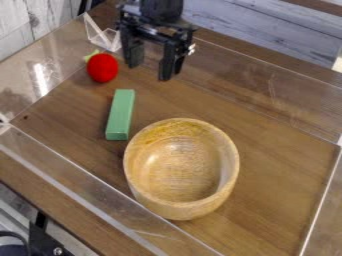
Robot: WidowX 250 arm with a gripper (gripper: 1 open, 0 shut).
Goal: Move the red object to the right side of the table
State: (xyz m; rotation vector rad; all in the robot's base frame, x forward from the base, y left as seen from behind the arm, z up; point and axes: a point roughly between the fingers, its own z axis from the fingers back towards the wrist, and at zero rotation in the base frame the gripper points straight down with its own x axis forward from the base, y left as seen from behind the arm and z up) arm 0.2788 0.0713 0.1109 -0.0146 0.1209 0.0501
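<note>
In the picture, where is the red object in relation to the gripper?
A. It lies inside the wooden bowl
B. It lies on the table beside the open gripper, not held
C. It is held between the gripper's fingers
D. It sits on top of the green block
B: the red object rests on the table just left of the open gripper in the picture, with a gap between them.

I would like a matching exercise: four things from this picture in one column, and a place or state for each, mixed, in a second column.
1. red fruit
2. green block
3. bowl
4. gripper

a. open, pointing down, holding nothing
b. far left, near the back wall
c. nearest the camera, empty
d. lying flat between fruit and bowl

Pairs: 1-b, 2-d, 3-c, 4-a
</note>
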